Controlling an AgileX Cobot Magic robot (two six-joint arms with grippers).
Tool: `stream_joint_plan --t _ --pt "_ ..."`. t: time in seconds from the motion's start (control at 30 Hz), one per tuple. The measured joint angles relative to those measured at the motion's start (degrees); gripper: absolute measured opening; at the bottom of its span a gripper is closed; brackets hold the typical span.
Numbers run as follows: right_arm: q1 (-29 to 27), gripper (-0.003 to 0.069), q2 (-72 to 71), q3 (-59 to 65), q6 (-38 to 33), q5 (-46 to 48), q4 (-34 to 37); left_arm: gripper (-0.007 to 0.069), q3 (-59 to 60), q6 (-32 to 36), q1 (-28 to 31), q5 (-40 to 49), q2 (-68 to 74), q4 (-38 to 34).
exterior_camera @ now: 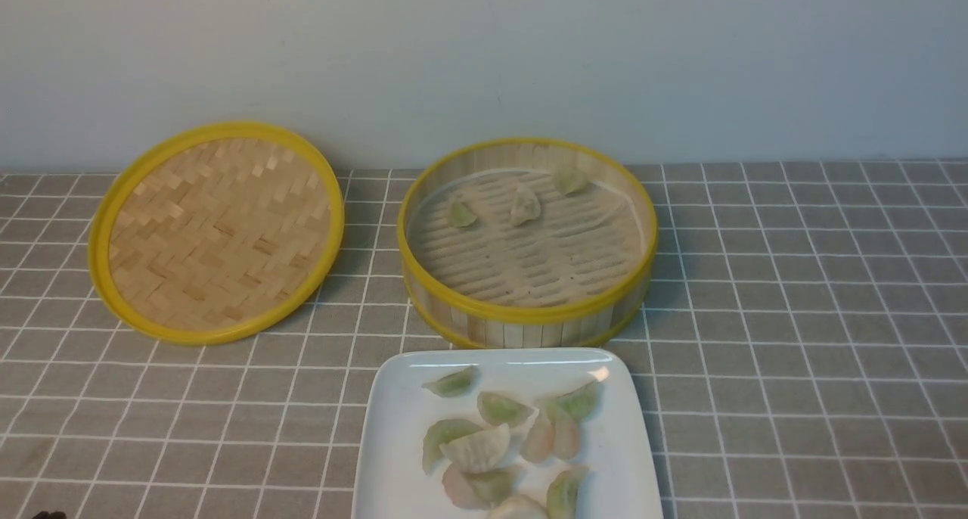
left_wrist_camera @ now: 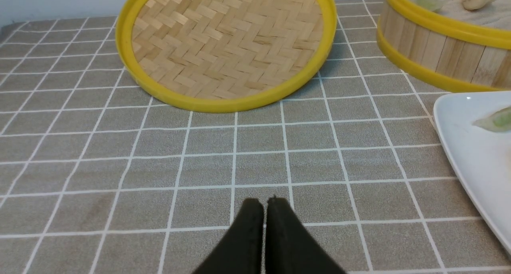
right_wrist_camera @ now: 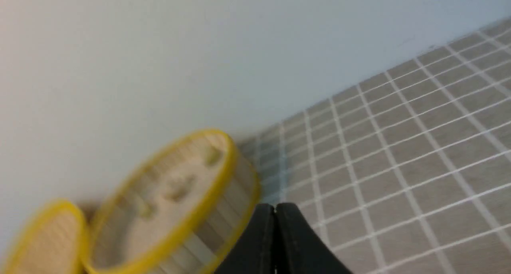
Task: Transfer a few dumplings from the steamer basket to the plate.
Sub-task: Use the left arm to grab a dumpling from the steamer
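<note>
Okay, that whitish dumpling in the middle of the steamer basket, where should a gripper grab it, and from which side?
Probably from straight above, pinching the whitish dumpling across its plump middle. The steamer basket has an upright wall all round it, so a side approach looks blocked. The dumpling sits apart from the green dumpling on its left, which leaves room for fingers.

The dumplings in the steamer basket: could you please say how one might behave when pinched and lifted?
The dumplings look thin-skinned and translucent, so probably soft and easily torn. Their smooth skins suggest slipperiness. Being small, each is likely light.
</note>
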Motion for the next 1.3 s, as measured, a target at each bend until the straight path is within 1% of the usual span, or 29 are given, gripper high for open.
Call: stream_joint_plan --t 0.07,0.1,0.2,0.23,0.37,0.4,0.5,0.57,0.6,0.67,0.73,0.77,0.8,0.83,0.93,1.03,1.07,1.1,1.13,1.17,1.2,1.23,1.3 --pt "0.0 -0.0014 0.0 0.0 3.2 -2.7 9.6 -0.0005 0.0 0.0 0.0 0.0 0.0 0.0" --pt "0.0 -0.0014 0.0 0.0 3.5 -3.3 12.6 -0.0005 0.0 0.0 0.0 0.0 0.0 0.0" --pt "0.0 -0.0014 0.0 0.0 3.6 -3.8 16.7 -0.0005 0.0 -0.1 0.0 -0.1 0.0 -0.2" --pt "0.0 -0.0014 0.0 0.0 3.6 -3.9 17.0 -0.0005 0.0 -0.2 0.0 -0.4 0.0 -0.7" --pt "0.0 -0.0014 0.0 0.0 3.6 -5.0 18.1 -0.0005 0.1 -3.5 0.0 -3.4 0.0 -8.7" --pt "0.0 -0.0014 0.0 0.0 3.6 -5.4 18.1 -0.0005 0.1 -4.2 0.0 -5.4 0.0 -12.3" --pt "0.0 -0.0014 0.0 0.0 3.6 -6.0 18.2 -0.0005 0.1 -5.0 0.0 -9.2 0.0 -19.4" --pt "0.0 -0.0014 0.0 0.0 3.6 -6.0 18.2 -0.0005 0.1 -5.0 0.0 -12.7 0.0 -25.6" --pt "0.0 -0.0014 0.0 0.0 3.6 -6.1 18.2 -0.0005 0.1 -5.0 0.0 -14.4 0.0 -27.3" --pt "0.0 -0.0014 0.0 0.0 3.7 -6.8 19.5 -0.0005 0.1 -5.0 0.1 -21.7 0.0 -33.5" --pt "0.0 -0.0014 0.0 -0.1 3.5 -7.5 20.9 -0.0005 0.0 -5.1 0.1 -25.8 0.0 -36.4" --pt "0.0 -0.0014 0.0 -1.1 2.3 -7.0 21.1 -0.0005 -1.1 -5.0 0.1 -28.1 0.0 -37.6" --pt "0.0 -0.0014 0.0 -1.4 2.0 -6.8 21.1 -0.0005 -1.3 -5.0 0.1 -28.2 0.0 -37.7" --pt "0.0 -0.0014 0.0 -4.3 -1.1 -5.5 20.5 -0.0005 -3.5 -4.4 0.2 -28.1 0.0 -37.8" --pt "0.0 -0.0014 2.2 -14.7 -10.6 0.4 17.6 -0.0005 -12.7 -1.4 0.2 -24.0 3.0 -35.6" --pt "0.0 -0.0014 11.5 -27.9 -19.8 10.8 13.3 -0.0005 -24.2 2.5 0.2 -16.4 12.1 -31.8" --pt "0.0 -0.0014 14.8 -30.6 -21.2 13.4 12.1 -0.0005 -27.4 3.7 0.2 -13.9 15.4 -31.1" --pt "0.0 -0.0014 20.1 -37.0 -23.8 19.8 10.4 -0.0005 -32.3 5.5 0.2 -9.5 20.8 -30.4" --pt "0.0 -0.0013 23.7 -39.7 -24.7 22.6 9.3 -0.0005 -35.7 6.6 0.2 -6.1 24.5 -30.0" --pt "0.0 -0.0013 29.2 -44.9 -26.1 28.5 7.8 -0.0005 -40.8 8.1 0.2 -0.1 30.5 -29.6" --pt "0.0 -0.0013 30.1 -45.7 -26.2 29.4 7.5 -0.0005 -41.7 8.3 0.2 0.9 31.5 -29.5" --pt "0.0 -0.0013 38.0 -52.7 -27.6 37.7 5.3 -0.0005 -48.6 9.8 0.2 10.2 39.8 -29.2" --pt "0.0 -0.0013 45.1 -58.5 -28.4 44.4 3.2 -0.0005 -55.8 11.1 0.2 20.5 48.2 -29.1"
